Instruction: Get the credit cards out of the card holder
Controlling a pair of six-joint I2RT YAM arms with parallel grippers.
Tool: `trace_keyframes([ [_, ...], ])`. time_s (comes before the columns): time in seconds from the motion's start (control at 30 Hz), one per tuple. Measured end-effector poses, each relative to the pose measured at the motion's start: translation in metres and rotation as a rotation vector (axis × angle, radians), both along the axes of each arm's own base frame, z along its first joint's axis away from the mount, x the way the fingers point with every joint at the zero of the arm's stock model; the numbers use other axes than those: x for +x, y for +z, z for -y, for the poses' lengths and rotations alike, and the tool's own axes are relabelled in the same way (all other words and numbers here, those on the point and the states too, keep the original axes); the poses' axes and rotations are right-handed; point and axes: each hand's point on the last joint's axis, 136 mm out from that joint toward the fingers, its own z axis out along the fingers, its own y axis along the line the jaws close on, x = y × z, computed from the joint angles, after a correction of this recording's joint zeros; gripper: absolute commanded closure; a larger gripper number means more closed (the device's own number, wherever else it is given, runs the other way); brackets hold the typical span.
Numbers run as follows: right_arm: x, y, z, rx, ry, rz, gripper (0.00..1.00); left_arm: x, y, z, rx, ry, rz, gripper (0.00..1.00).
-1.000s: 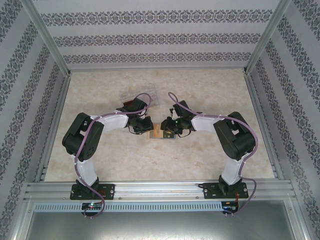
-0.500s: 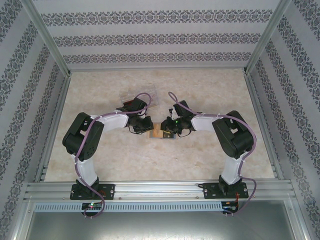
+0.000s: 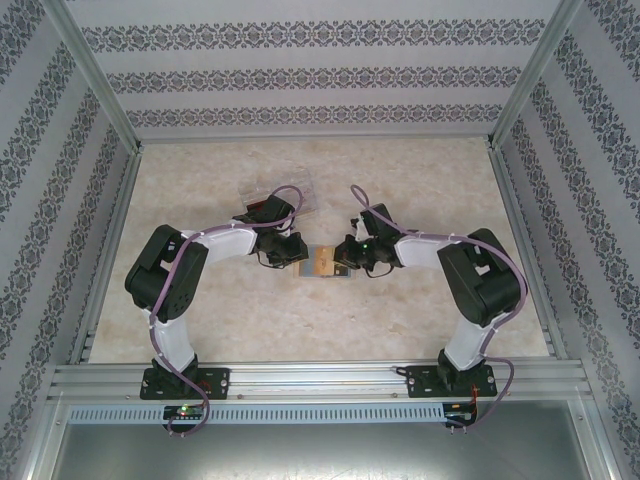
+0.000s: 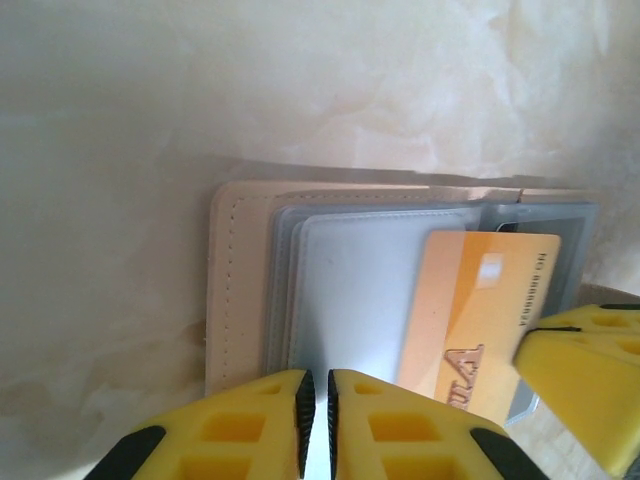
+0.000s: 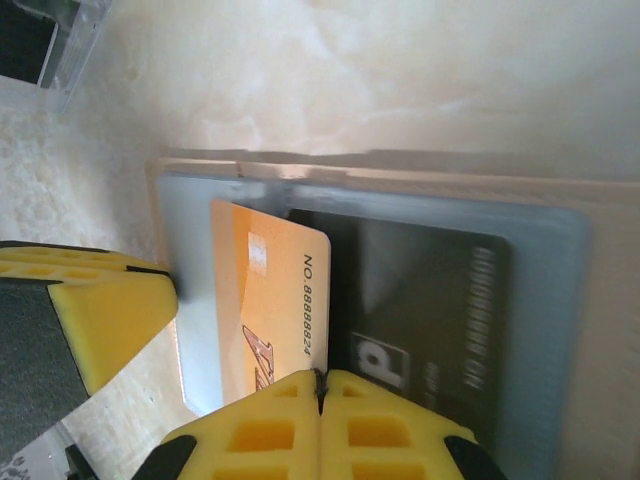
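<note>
1. The card holder lies open and flat on the pale marbled table top. It has a soft cream outer panel with a stitched border, and on that a stack of frosted grey-blue sleeves with rounded corners.
2. The orange-yellow card is thin, stiff and glossy, with a printed number down one edge and a small pale square. It sticks partway out of the card holder, skewed to the holder's edges.
3. The dark card is matte black with pale lettering. It sits tucked under a sleeve, square with the card holder, and the orange-yellow card overlaps one of its edges.
4. The right gripper has blocky yellow fingers with cut-out pockets, pressed together with no gap. Their seam sits on the protruding end of the orange-yellow card, so that card is clamped above the open card holder.
5. The left gripper is closed down to a thin slit with pale sleeve showing in it. It holds nothing, its fingers slightly apart over a sleeve, right beside the orange-yellow card.
6. In the left wrist view, one of the right gripper's fingers touches the orange-yellow card's outer edge.
7. From above, the card holder lies between the two grippers, and a clear plastic box sits beyond it, apart.
</note>
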Motion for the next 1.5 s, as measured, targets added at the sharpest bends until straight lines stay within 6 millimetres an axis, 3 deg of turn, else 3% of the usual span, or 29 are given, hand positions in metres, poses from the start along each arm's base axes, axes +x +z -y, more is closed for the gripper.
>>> trace_keyframes([
  [0.33,-0.005,0.026,0.009,0.044,-0.014,0.094,1.0,0.0,0.007,0.003,-0.022,-0.007,0.005,0.72],
  [0.53,-0.004,0.044,0.013,0.073,-0.026,0.155,1.0,-0.004,0.02,0.005,-0.066,-0.01,0.021,0.54],
  [0.8,-0.002,0.056,0.009,0.146,-0.021,0.175,1.0,-0.007,0.039,0.019,-0.274,0.004,0.05,0.31],
  [0.93,0.001,0.07,0.008,0.213,-0.029,0.185,1.0,-0.008,0.043,0.022,-0.382,0.025,0.047,0.25],
  [1.13,0.007,0.096,0.004,0.346,-0.049,0.182,1.0,-0.003,0.068,0.033,-0.533,0.031,0.085,0.25],
  [1.23,0.007,0.107,0.0,0.395,-0.045,0.175,1.0,0.001,0.087,0.038,-0.599,0.023,0.122,0.31],
  [1.37,0.006,0.115,-0.003,0.436,-0.04,0.163,1.0,0.006,0.107,0.044,-0.669,0.019,0.157,0.43],
  [1.5,0.005,0.119,-0.004,0.459,-0.04,0.155,1.0,0.007,0.12,0.045,-0.71,0.019,0.171,0.65],
])
